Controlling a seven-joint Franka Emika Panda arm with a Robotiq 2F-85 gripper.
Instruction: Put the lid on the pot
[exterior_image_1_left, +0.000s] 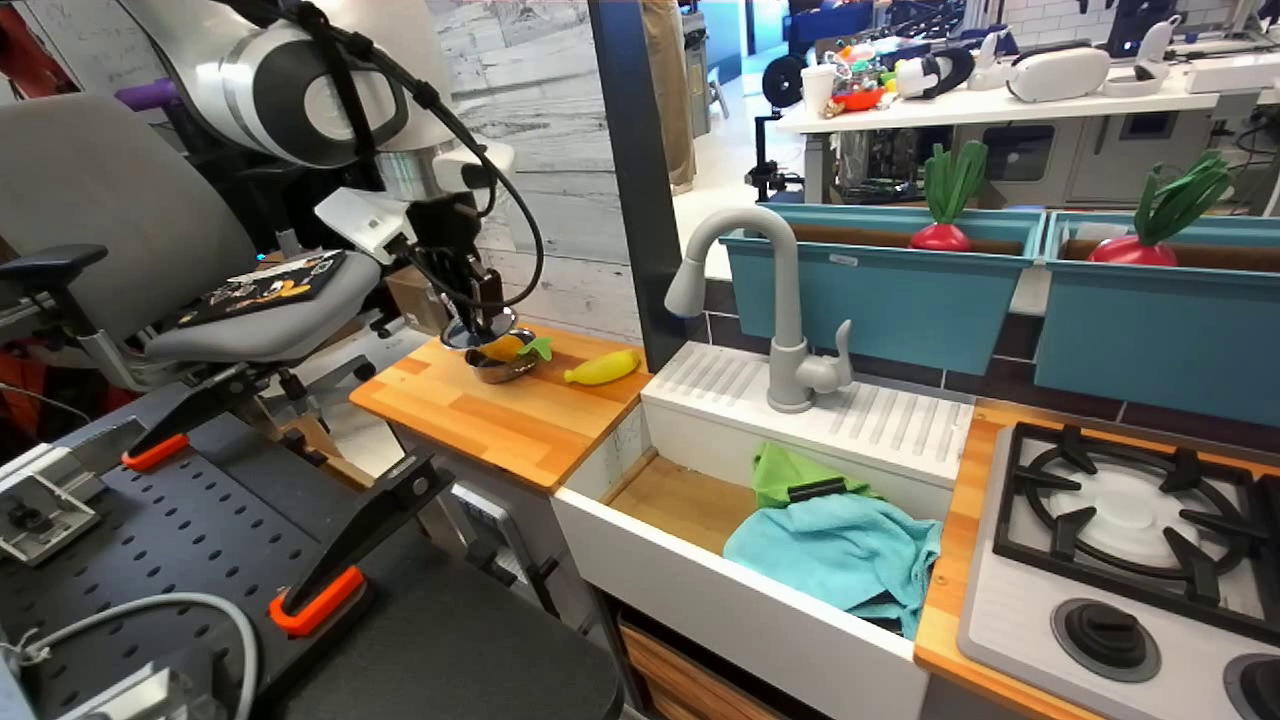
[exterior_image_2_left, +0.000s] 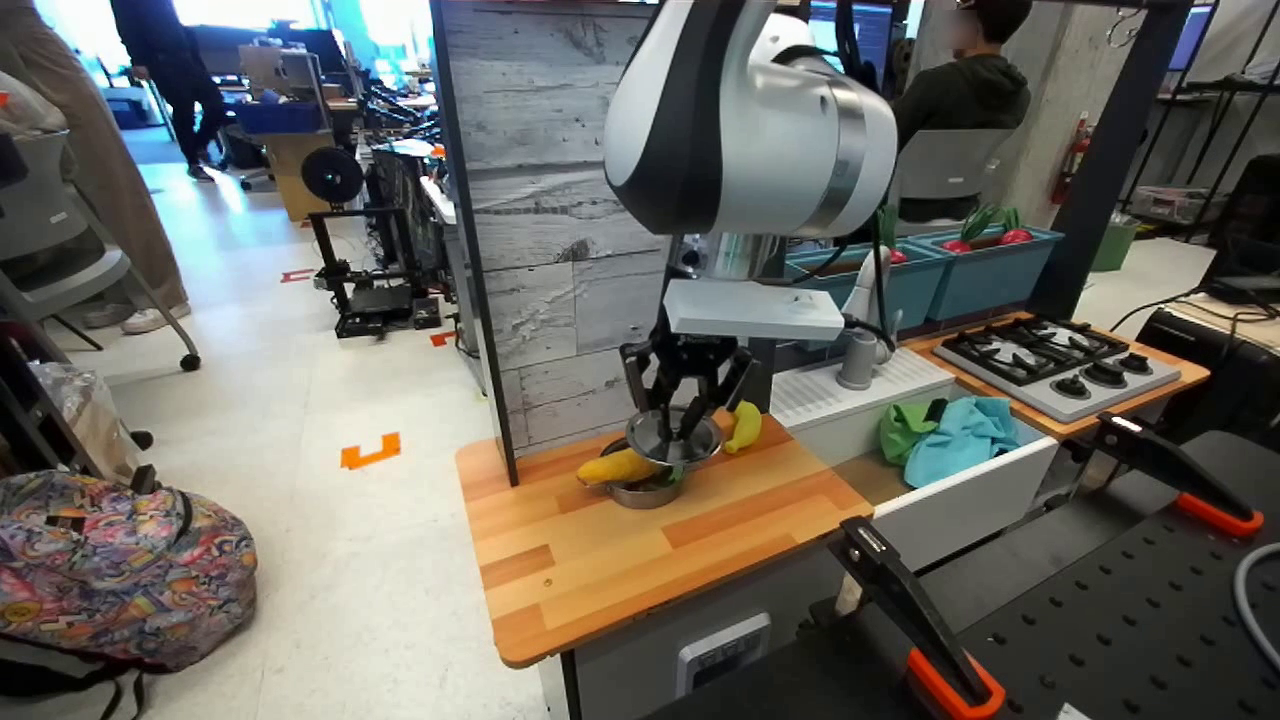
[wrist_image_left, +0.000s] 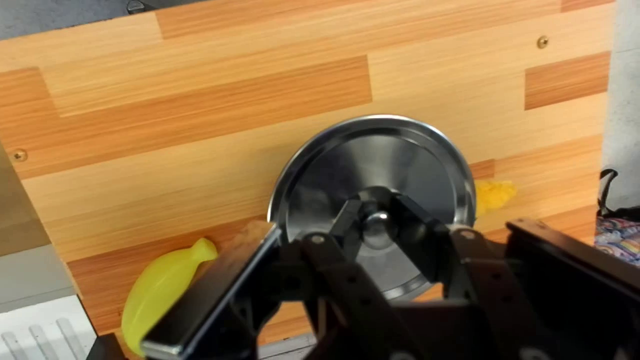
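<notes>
The steel lid (wrist_image_left: 375, 162) hangs over the pot (exterior_image_2_left: 645, 496), its round knob (wrist_image_left: 378, 231) pinched between the fingers of the gripper (wrist_image_left: 376, 215). A hold on that small knob alone, I judge, leaves the lid liable to swivel or tip if its rim meets something first. And something is in the way: an orange-yellow toy vegetable (exterior_image_2_left: 617, 467), perhaps a carrot, lies in the pot with one end jutting past the rim, its green leaves (exterior_image_1_left: 537, 348) sticking out in an exterior view. Whether the lid touches it I cannot tell. Lowered straight down, the lid would likely bear on the vegetable before meeting metal, sit aslant and slide off once let go; pressing harder could tip or shove the pot instead. The lid also looks off-centre in both exterior views, and in the wrist view it hides the pot, so aiming from there would be nearly blind. A slipped lid would probably land on the wooden countertop (exterior_image_2_left: 600, 560), perhaps against the yellow toy banana (wrist_image_left: 160, 290) near the pot, or roll toward the adjoining sink (exterior_image_1_left: 740, 620).
</notes>
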